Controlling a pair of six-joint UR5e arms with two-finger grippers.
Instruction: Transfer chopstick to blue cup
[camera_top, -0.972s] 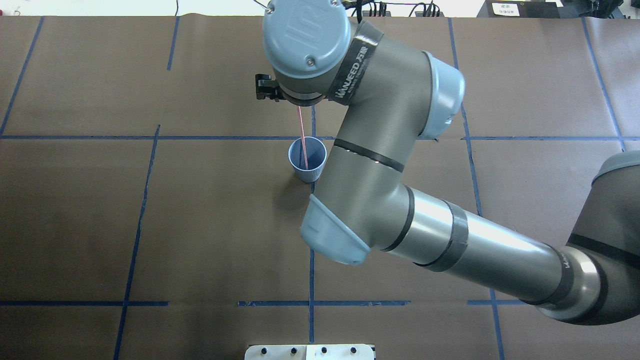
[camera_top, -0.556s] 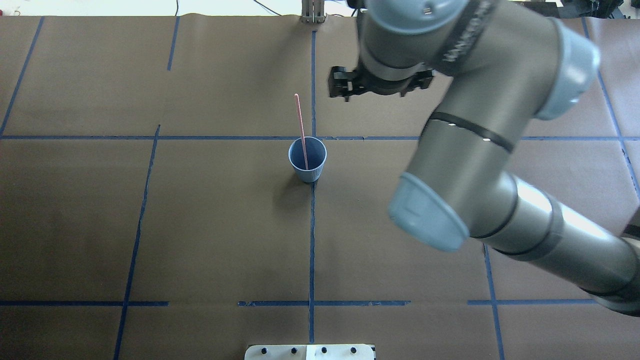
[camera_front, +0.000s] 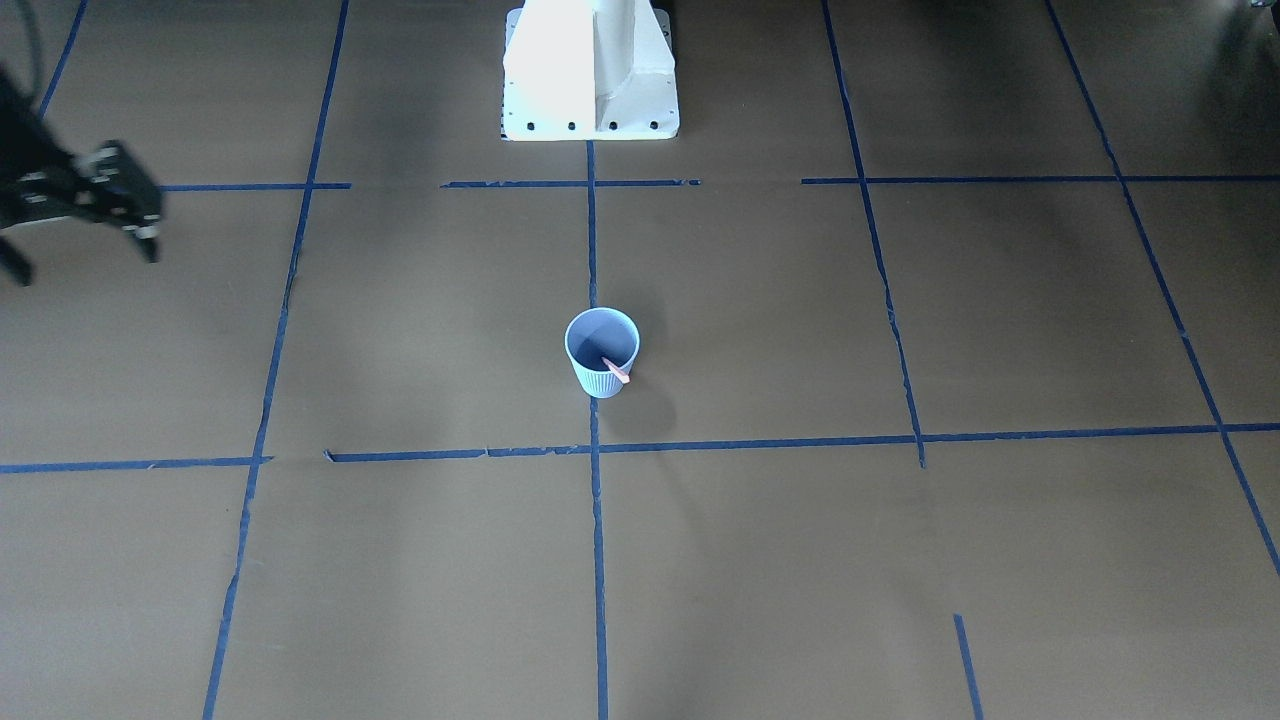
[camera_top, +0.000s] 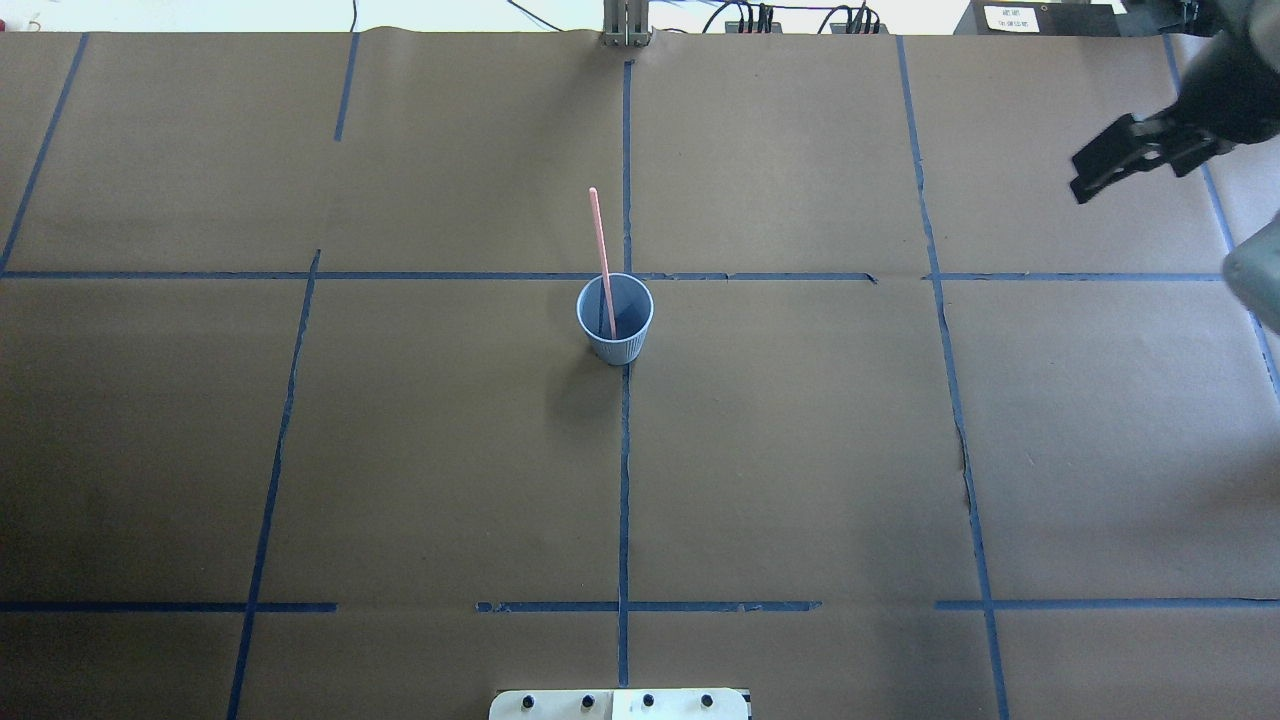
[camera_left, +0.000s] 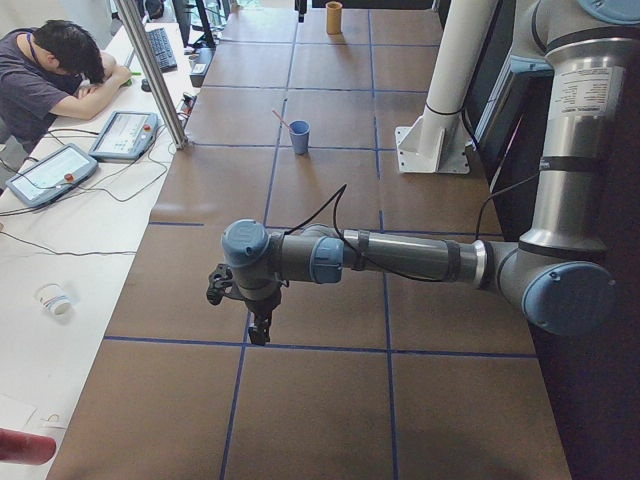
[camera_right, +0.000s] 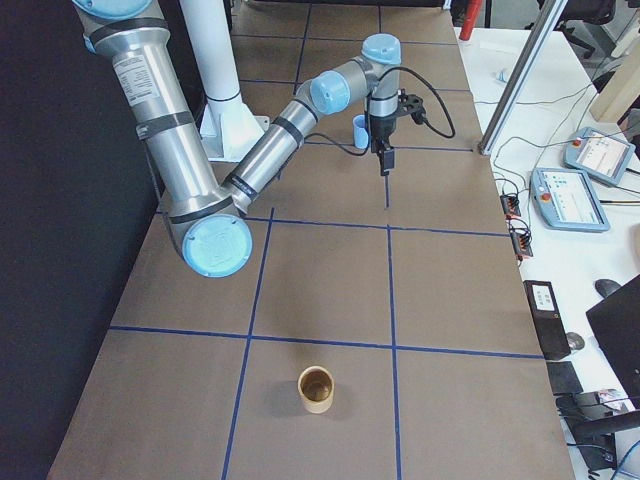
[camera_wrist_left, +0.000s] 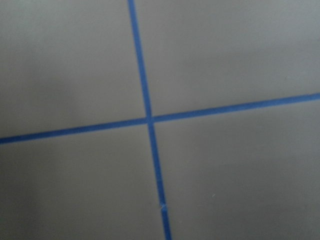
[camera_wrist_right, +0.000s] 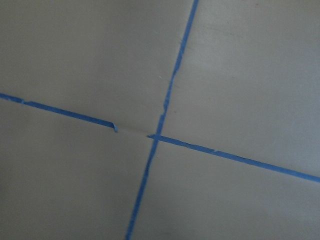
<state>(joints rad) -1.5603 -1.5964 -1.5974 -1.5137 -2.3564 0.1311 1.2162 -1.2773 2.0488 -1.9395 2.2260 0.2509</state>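
Observation:
The blue cup (camera_top: 615, 322) stands upright near the table's middle; it also shows in the front view (camera_front: 601, 368) and the left side view (camera_left: 299, 137). One pale pink chopstick (camera_top: 600, 240) stands in it, leaning on the rim toward the far side (camera_front: 616, 370). My right gripper (camera_top: 1135, 172) hangs far to the cup's right, open and empty; its fingers spread wide in the front view (camera_front: 85, 255). My left gripper (camera_left: 237, 318) shows only in the left side view, well above the table, far from the cup. It is open.
A brown paper cup (camera_right: 317, 388) stands at the table's right end. The white robot base (camera_front: 590, 70) sits at the near edge. Blue tape lines grid the brown table. A person (camera_left: 50, 75) sits at a side desk beyond a metal post (camera_left: 150, 70).
The right gripper let go of the chopstick over the cup, and the arm swung far right. The chopstick stays leaning in the cup.

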